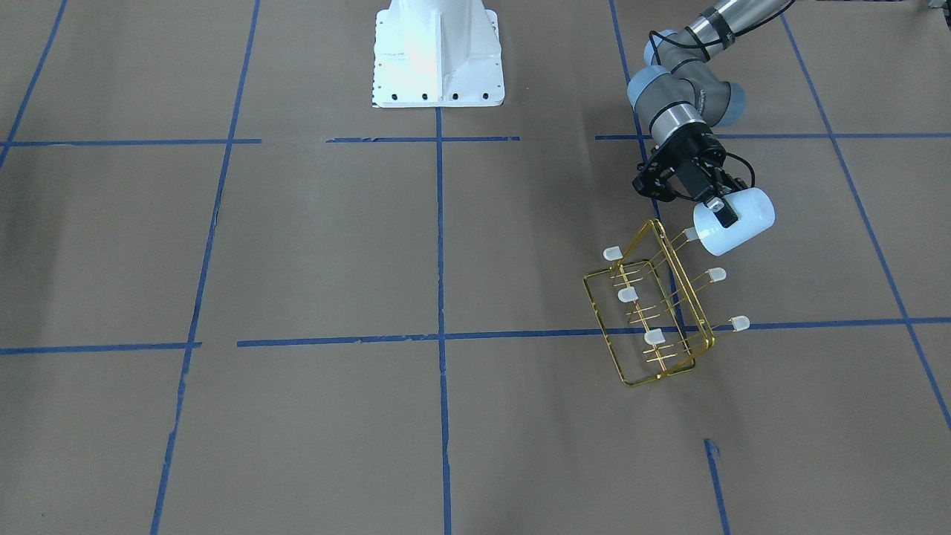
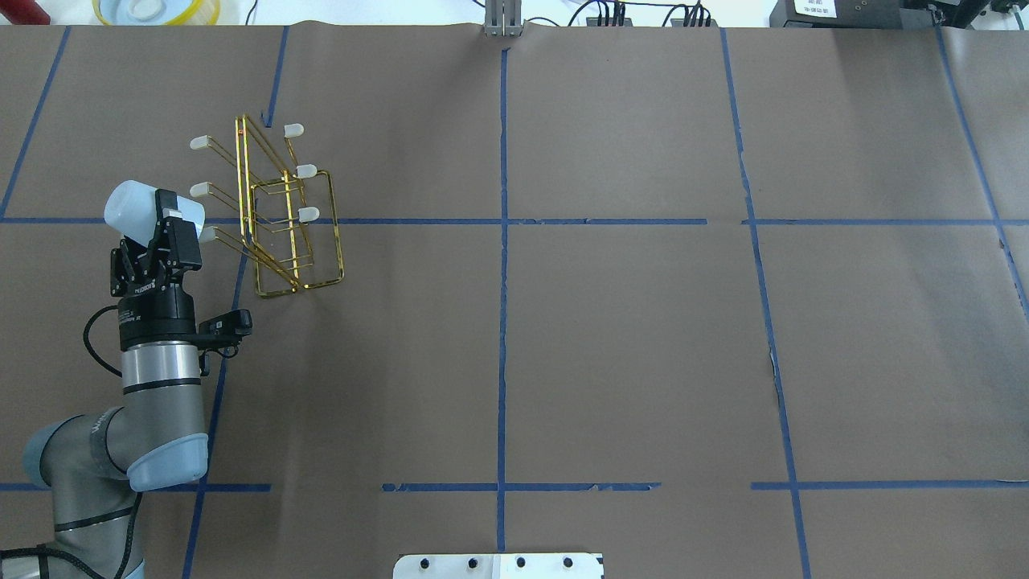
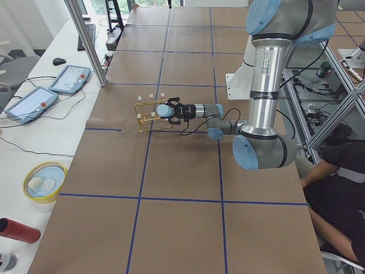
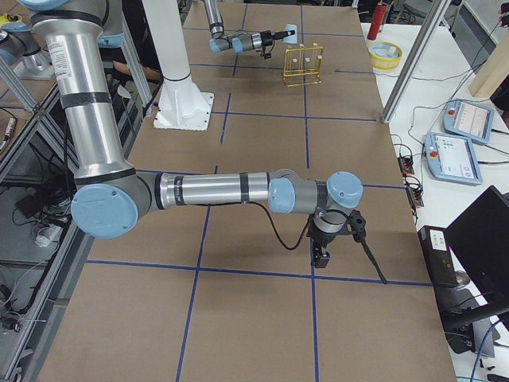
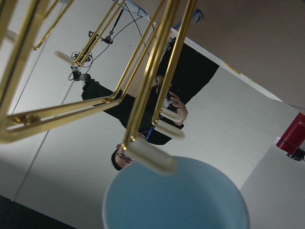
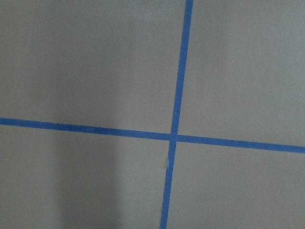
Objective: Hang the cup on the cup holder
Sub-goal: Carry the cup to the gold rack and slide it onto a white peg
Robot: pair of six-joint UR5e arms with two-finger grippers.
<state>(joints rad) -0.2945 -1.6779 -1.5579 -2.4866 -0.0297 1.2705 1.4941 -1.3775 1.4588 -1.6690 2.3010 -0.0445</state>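
The cup [image 1: 744,217] is pale blue-white and lies sideways in my left gripper [image 1: 723,214], which is shut on it above the table. Its mouth faces the cup holder [image 1: 654,316], a gold wire rack with white-capped prongs standing on the table. In the overhead view the cup [image 2: 137,209] and left gripper [image 2: 174,219] are just left of the rack [image 2: 289,241]. In the left wrist view a capped prong [image 5: 151,158] sits at the rim of the cup's mouth [image 5: 176,200]. My right gripper [image 4: 322,253] hangs over the table far from the rack; I cannot tell whether it is open or shut.
The robot's white base [image 1: 438,52] stands at the middle of the table's back edge. A yellow bowl [image 2: 157,10] and a red bottle [image 2: 24,10] sit beyond the table's far left edge. Tablets [image 3: 68,79] lie on the side bench. A person [image 3: 342,171] sits by the robot.
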